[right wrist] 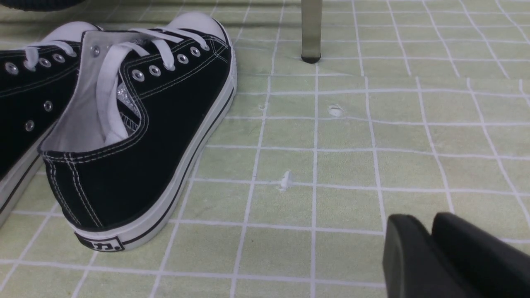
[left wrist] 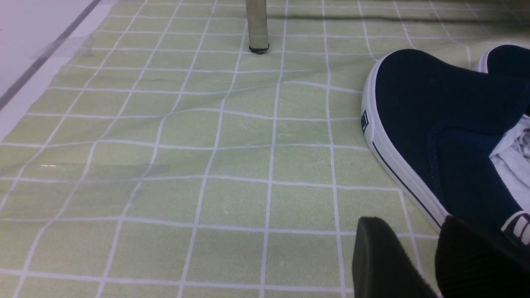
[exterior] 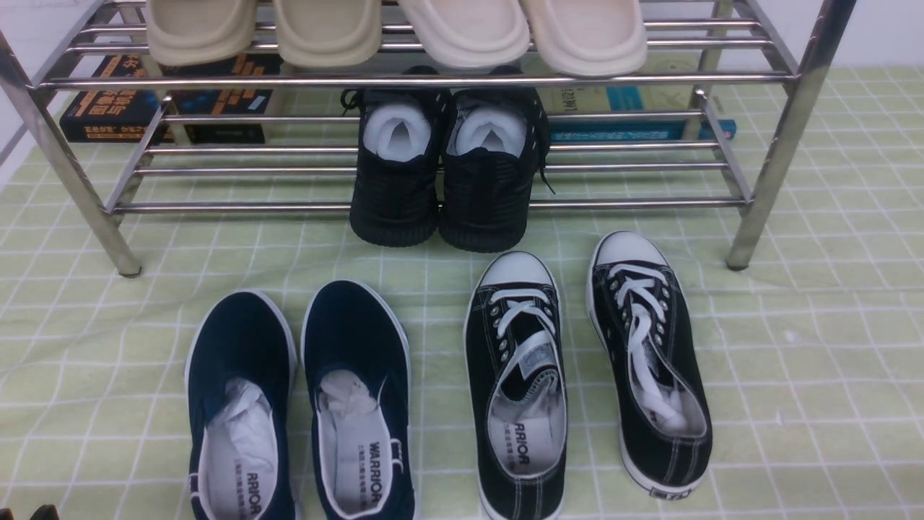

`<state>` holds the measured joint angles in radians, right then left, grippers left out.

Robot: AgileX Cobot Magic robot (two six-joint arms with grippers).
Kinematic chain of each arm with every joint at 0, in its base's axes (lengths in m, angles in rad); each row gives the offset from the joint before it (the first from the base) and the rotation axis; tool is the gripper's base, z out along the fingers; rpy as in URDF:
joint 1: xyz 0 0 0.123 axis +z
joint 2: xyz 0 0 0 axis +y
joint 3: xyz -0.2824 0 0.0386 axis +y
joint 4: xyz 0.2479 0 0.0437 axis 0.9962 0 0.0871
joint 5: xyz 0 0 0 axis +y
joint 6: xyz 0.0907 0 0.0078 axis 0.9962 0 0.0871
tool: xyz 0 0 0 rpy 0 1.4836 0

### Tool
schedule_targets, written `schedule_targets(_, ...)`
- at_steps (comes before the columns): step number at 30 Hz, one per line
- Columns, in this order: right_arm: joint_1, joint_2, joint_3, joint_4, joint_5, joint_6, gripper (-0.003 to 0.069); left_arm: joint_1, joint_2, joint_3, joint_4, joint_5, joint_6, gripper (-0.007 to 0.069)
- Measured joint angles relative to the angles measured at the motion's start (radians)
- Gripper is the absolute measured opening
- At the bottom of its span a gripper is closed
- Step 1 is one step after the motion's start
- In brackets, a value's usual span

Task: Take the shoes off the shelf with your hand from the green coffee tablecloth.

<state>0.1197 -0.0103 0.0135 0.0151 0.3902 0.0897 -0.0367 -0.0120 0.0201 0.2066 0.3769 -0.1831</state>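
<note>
The black canvas shoes [exterior: 585, 368] already lay on the green tablecloth [exterior: 816, 361] near the bench's near edge, off the shelf [exterior: 765, 166]. Each gripper showed only dark fingertips, left [left wrist: 414, 260] and right [right wrist: 439, 252], so I could not tell their grip. A misjudged reach might snag the navy slip-ons [exterior: 299, 404] or wrinkle the cloth.

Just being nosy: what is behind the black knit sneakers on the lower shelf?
Behind the black knit sneakers, books lie on the cloth: a dark one with orange print and a blue-edged one. Whatever is directly behind the sneakers is hidden.
</note>
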Motion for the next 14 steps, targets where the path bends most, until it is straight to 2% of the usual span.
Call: schedule_targets(14,0.000,0.000,0.000,0.000,0.000,0.002,0.0127,0.000,0.000,0.000,0.000,0.000,0.000,0.0239)
